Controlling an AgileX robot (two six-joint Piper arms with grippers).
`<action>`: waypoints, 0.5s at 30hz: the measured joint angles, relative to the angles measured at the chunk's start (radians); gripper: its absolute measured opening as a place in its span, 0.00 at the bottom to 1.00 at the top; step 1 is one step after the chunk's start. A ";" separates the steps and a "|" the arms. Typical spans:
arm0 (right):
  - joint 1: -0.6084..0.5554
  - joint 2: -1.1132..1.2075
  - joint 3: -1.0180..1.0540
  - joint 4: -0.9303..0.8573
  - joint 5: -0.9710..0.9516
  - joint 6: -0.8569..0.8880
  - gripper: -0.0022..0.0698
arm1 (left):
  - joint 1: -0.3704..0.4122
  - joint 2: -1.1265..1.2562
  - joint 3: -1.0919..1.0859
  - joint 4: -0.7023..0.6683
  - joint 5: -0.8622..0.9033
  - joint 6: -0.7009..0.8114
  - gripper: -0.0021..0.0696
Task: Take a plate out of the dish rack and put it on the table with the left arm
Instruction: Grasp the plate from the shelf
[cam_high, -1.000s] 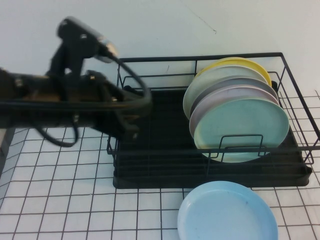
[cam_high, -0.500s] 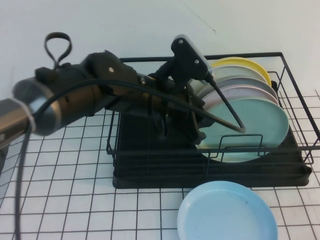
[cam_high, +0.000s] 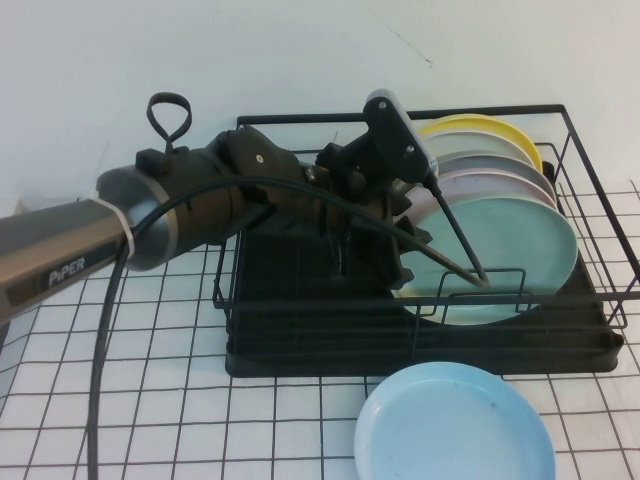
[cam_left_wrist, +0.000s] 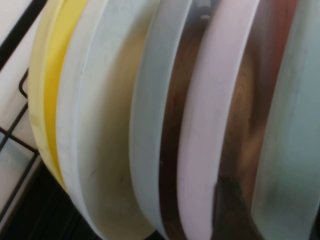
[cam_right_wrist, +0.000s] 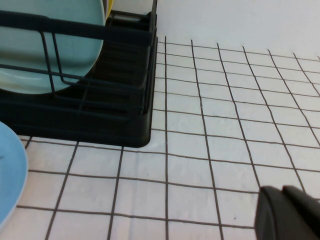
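Five plates, at my count: standing on edge in the right half of the dish rack (cam_high: 300, 345); the plate (cam_high: 500, 255) I am after, mint-green, is standing frontmost, centre right of the high view.
Other plates: pale pink plate (cam_high: 470, 190) just behind it, then greyish ones, yellow plate (cam_high: 500, 128) rearmost; light blue plate (cam_high: 455, 425) lying flat on the table (cam_high: 120, 400), lower right.
Left arm (cam_high: 200, 205): I am reaching across from the left of the frame into the rack's middle.
Left gripper (cam_high: 405, 235): lying against the left edge of the stack; whether my fingers are parted or closed, I cannot tell.
Left wrist view: I am looking along the rims at close range; mint rim (cam_left_wrist: 285, 130) at the frame's right, pink rim (cam_left_wrist: 207, 125) beside it.
Step in hand: I am lining up on one rim.
Doing it well, I judge: one finger going into the gap between mint and pink, the other on the front face; only one plate taken; lifting up clear of the rack's front wire before swinging out.
Right gripper (cam_right_wrist: 287, 215): parked low over bare table, lower right of its own view; closed and empty.
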 joint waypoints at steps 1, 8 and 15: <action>0.000 0.000 0.000 0.000 0.000 0.000 0.03 | -0.002 0.002 -0.002 -0.005 -0.003 0.007 0.50; 0.000 0.000 0.000 0.000 0.000 0.000 0.03 | -0.002 0.011 -0.002 -0.022 -0.031 0.020 0.28; 0.000 0.000 0.000 0.000 0.000 0.000 0.03 | -0.004 0.011 -0.004 -0.047 -0.042 0.020 0.11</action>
